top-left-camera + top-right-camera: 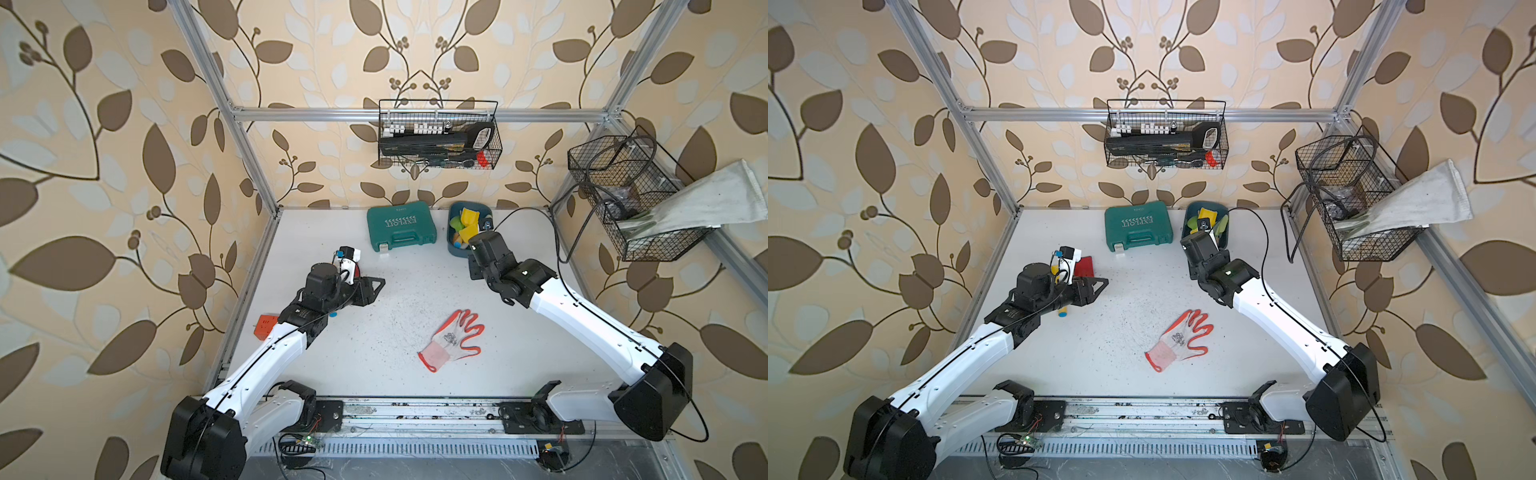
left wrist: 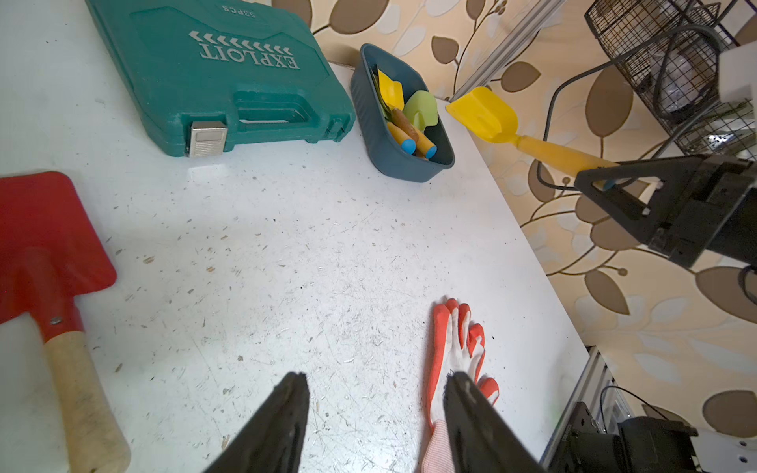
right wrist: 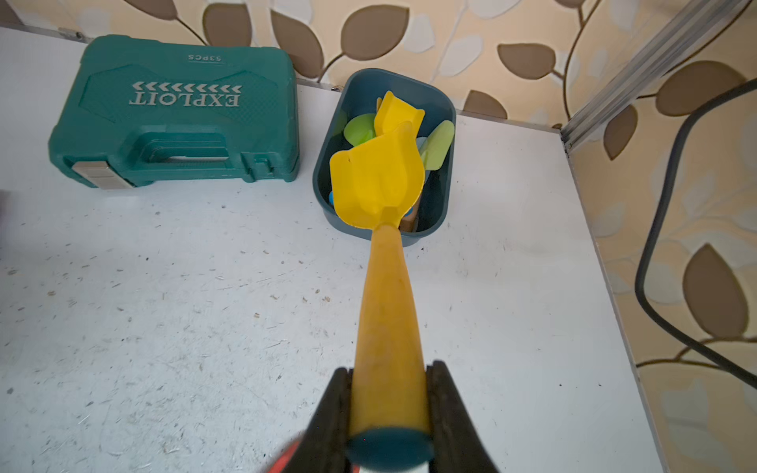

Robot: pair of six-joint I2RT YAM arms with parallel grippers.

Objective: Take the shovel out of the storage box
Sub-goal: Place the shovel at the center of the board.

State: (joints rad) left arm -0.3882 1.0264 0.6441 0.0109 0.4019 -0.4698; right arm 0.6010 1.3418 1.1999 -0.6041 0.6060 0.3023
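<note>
Here, right tool (image 3: 389,368) clamped on yellow shovel (image 3: 377,180), blade clear of storage box (image 3: 444,106) rim, left tool (image 2: 375,379) gaping above table (image 2: 286,245).

tally: robot arm (image 1: 266,353) (image 1: 582,320) x2, black wire basket (image 1: 457,164) (image 1: 602,174) x2, teal case (image 1: 401,226) x1, storage box (image 2: 385,139) x1, orange-and-white glove (image 1: 455,338) x1. yellow shovel (image 3: 377,180) (image 3: 399,112) x2, red shovel (image 2: 45,229) x1, green blade (image 3: 359,129) (image 3: 440,143) x2, orange block (image 1: 266,325) x1

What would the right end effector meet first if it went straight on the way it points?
Probably the storage box: the right end effector, shut on the yellow shovel, points toward it; height is unclear.
</note>
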